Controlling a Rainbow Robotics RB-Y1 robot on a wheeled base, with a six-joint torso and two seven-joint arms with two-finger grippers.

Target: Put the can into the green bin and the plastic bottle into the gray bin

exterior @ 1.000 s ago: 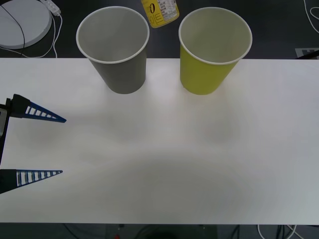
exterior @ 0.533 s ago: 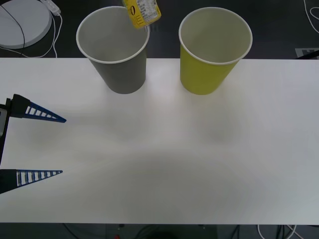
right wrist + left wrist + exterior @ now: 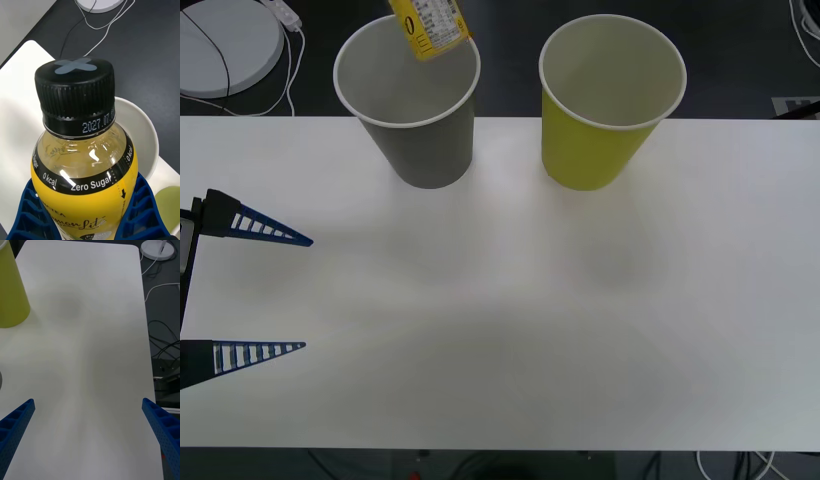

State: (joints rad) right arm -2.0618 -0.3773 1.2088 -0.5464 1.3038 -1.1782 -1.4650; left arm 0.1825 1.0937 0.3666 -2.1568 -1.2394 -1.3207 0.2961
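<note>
Your right gripper (image 3: 88, 225) is closed on the plastic bottle (image 3: 83, 150), its blue ribbed fingers (image 3: 28, 213) pressed against both sides of the yellow label while the black screw cap (marked with a gray cross) points away from the wrist. In the front view you can see the plastic bottle (image 3: 428, 26) hanging tilted at the far rim of the gray bin (image 3: 416, 110), its lower end overlapping the mouth of that cup. The right wrist view shows a white rim and pale inside of a cup just behind the bottle, and a sliver of the green bin (image 3: 168, 204) near the corner.

Your left gripper (image 3: 275, 292) sits at the near left edge of the white table (image 3: 510, 320), fingers spread wide apart and holding nothing; its wrist view looks across bare tabletop toward the green bin (image 3: 11, 292).

The green bin (image 3: 605, 110) stands upright beside the gray one, the two apart, both at the far edge of the table. A white round disc (image 3: 225, 45) with a cable lies beyond the table, off to the left.
</note>
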